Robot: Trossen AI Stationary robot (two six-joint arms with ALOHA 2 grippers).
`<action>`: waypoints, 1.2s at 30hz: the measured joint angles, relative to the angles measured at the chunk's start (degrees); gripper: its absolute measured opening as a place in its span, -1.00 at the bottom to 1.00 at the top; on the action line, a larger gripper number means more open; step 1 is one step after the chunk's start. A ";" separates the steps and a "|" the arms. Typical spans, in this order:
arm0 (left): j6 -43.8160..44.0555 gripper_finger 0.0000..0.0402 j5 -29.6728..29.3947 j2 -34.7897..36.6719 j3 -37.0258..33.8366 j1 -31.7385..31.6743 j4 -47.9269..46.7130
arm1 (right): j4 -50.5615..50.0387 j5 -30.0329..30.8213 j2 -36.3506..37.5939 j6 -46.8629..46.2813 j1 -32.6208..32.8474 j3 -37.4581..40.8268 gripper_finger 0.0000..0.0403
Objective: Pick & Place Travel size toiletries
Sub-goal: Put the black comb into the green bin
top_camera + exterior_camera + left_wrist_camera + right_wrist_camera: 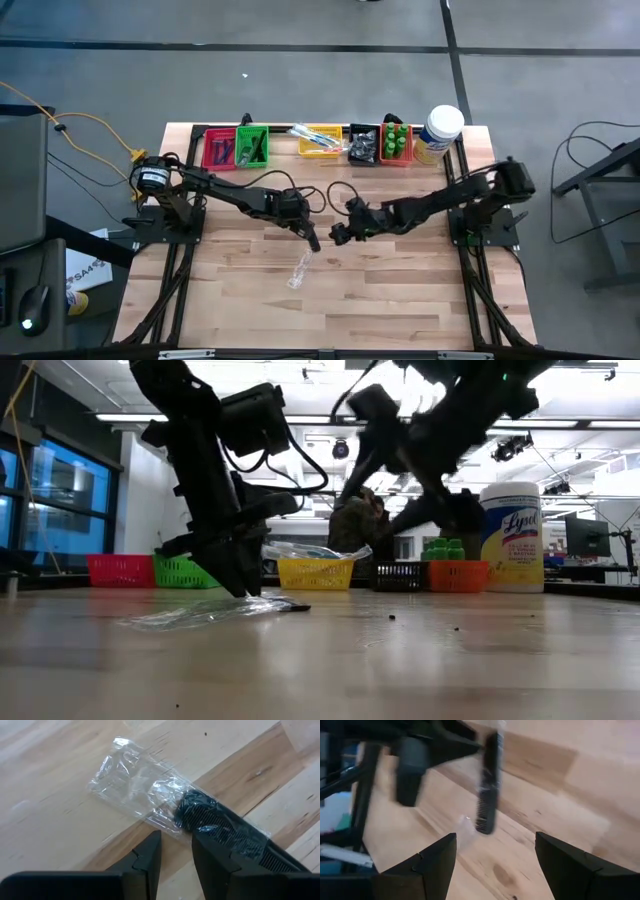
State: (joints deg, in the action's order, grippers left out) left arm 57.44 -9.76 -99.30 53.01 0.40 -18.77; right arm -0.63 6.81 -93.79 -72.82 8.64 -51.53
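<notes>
A slim black comb (220,827) in a clear wrapper (132,782) lies flat on the wooden table, mid-table (300,270). My left gripper (176,834) is down at the table over it (240,585). Its fingers stand a narrow gap apart and point down across the comb, which runs beside the outer side of one finger. Only bare wood shows between the fingers. My right gripper (495,836) is part open and raised just to the right (338,236), facing the comb (486,795) and touching nothing. My left gripper has one finger (210,855) right beside the comb's wrapped toothed part (227,835), coming down on it from above and standing crosswise to it. Whether that finger touches the wrapper I cannot tell. The comb lies flat on the table.
A row of small mesh bins stands along the far edge: pink (218,150), green (252,147), yellow (320,140) with clear-wrapped items, black (363,145), and orange (396,143) with green bottles. A white jar (440,130) is at the far right corner. Bare wood lies toward the near edge.
</notes>
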 joint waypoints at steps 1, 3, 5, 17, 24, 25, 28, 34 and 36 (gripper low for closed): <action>-0.48 -0.46 0.02 0.00 0.00 0.00 -0.10 | -0.02 -0.33 -0.94 -2.02 0.00 0.02 0.28; -1.05 -0.46 -0.01 -0.03 0.00 0.02 -0.10 | 0.14 -1.92 -2.72 -5.78 -0.02 0.02 0.28; -1.70 -0.46 0.02 -0.07 -0.03 0.02 -0.25 | 0.31 -3.75 -4.20 -7.52 0.04 0.04 0.28; -3.66 -0.46 0.18 -0.95 -0.13 -0.02 1.89 | 8.22 -2.10 -9.04 -10.11 2.19 0.09 0.28; -4.41 -0.46 2.99 1.34 -0.37 -0.12 1.14 | 9.98 -1.60 -8.95 -9.97 2.43 0.02 0.28; -4.08 -0.46 3.14 1.38 -0.37 -0.04 1.41 | 10.03 -1.91 -8.95 -9.87 2.43 0.02 0.28; -3.59 -0.46 3.28 1.83 -0.37 -0.02 1.75 | 9.91 -1.96 -8.95 -9.47 2.40 0.04 0.28; -4.82 -0.46 2.95 2.23 -0.26 -0.09 5.97 | 10.07 -2.07 -8.93 -9.24 2.40 0.04 0.28; -4.90 -0.46 2.72 2.25 -0.20 -0.09 6.65 | 10.06 -2.08 -8.93 -8.89 2.40 0.04 0.28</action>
State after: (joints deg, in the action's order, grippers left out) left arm 52.53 -7.04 -97.06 52.82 0.32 -12.12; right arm 9.43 4.73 -102.72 -81.71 11.05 -51.48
